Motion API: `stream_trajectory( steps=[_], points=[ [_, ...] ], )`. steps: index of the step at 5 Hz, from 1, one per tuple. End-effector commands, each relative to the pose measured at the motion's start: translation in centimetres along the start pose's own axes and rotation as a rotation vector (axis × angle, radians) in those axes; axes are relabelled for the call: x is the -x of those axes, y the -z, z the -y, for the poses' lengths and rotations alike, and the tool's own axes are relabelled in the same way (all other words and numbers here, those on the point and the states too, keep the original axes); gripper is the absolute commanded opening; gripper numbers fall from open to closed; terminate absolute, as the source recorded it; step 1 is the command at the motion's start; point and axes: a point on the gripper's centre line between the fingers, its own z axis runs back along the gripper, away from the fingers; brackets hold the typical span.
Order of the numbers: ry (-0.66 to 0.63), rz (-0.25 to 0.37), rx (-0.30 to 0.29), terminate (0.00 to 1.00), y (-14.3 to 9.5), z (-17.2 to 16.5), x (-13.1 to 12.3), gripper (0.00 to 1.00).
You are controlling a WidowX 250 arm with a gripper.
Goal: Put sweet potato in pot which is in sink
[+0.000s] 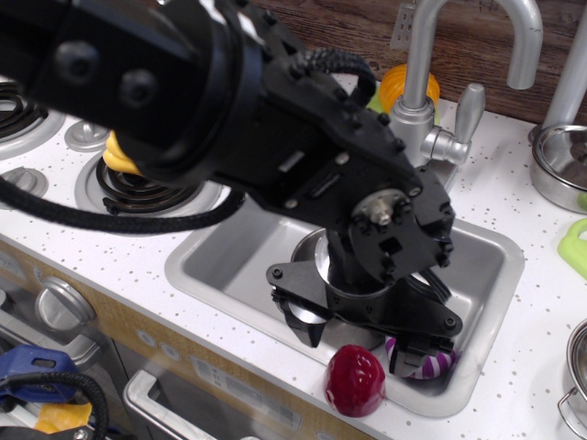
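The dark red sweet potato [356, 380] sits on the white counter at the sink's front rim. My gripper [358, 337] hangs just above and behind it, over the front of the grey sink [229, 261], with its jaws open and empty. One fingertip [305, 323] is to the left of the sweet potato and the other is to its upper right. The shiny steel pot [312, 255] stands in the sink. It is mostly hidden behind my gripper, and only part of its left rim shows.
A purple-and-white striped ball [429, 367] lies in the sink's front right corner, beside my right finger. The tall silver faucet [424, 92] stands behind the sink. Stove burners [138, 191] are at left. Steel pots [561, 165] and a green item [576, 247] are at right.
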Motion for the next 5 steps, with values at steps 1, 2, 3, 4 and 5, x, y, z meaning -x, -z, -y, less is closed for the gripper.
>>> stream_trajectory(
  steps=[1, 2, 3, 4, 5],
  points=[
    [0.000, 0.000, 0.000, 0.00, 0.0, 0.0, 0.0, 1.00],
    [-0.003, 0.020, 0.016, 0.00, 1.1, -0.2, 0.1, 1.00],
    [-0.013, 0.037, 0.034, 0.00, 2.3, -0.2, 0.5, 1.00],
    [-0.030, 0.063, 0.052, 0.00, 3.7, -0.2, 0.8, 1.00],
    [-0.044, 0.082, 0.081, 0.00, 5.0, -0.4, 1.2, 1.00]
  ],
)
